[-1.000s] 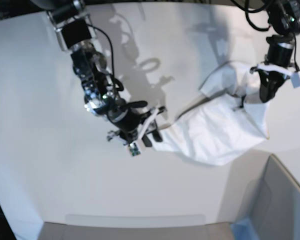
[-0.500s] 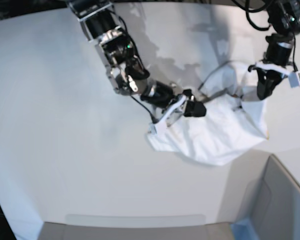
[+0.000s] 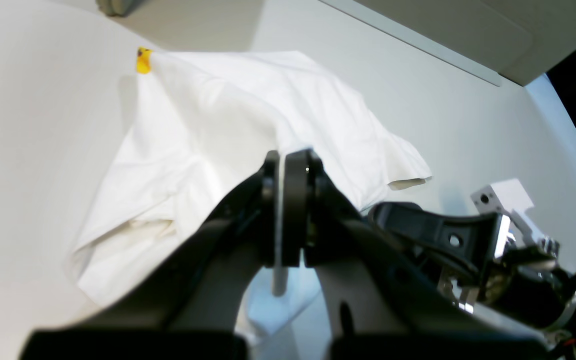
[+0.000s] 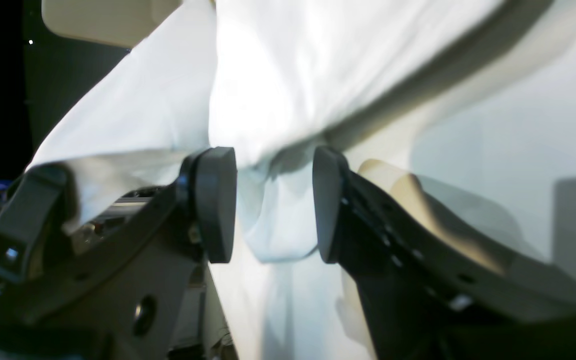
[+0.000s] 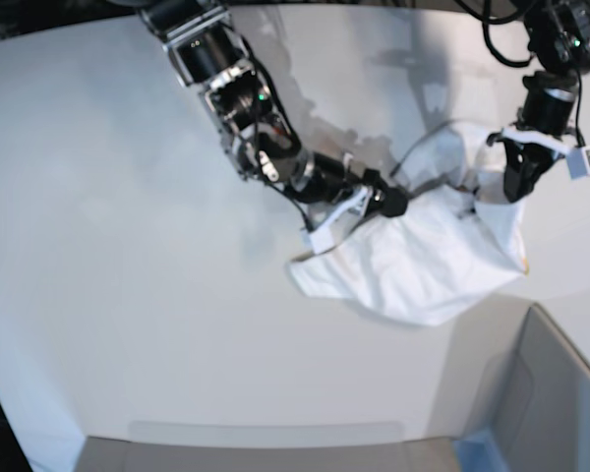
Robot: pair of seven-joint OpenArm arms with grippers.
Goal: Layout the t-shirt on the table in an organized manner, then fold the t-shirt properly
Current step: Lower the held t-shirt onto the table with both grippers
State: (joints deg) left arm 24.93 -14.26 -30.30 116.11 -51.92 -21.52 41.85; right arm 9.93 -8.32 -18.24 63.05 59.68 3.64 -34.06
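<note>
The white t-shirt (image 5: 423, 256) lies crumpled on the table (image 5: 128, 246), right of the middle. One yellow spot (image 3: 143, 60) of its print shows at the right corner. My left gripper (image 5: 511, 182) is shut on the t-shirt's raised upper right part, with a thin strip of cloth pinched between the pads (image 3: 295, 210). My right gripper (image 5: 393, 202) reaches into the shirt's upper left edge. It is open, with a hanging fold of the t-shirt (image 4: 273, 220) between its two pads (image 4: 215, 200).
A grey box (image 5: 551, 393) with a blue corner (image 5: 482, 447) stands at the front right, close to the shirt's lower edge. The table's curved edge runs along the far side. The right arm's wrist (image 3: 468, 240) sits close beside my left gripper.
My right arm swung from the shirt's lower left corner up and to the right, to the shirt's upper edge. The left gripper stayed shut on the cloth, almost still.
</note>
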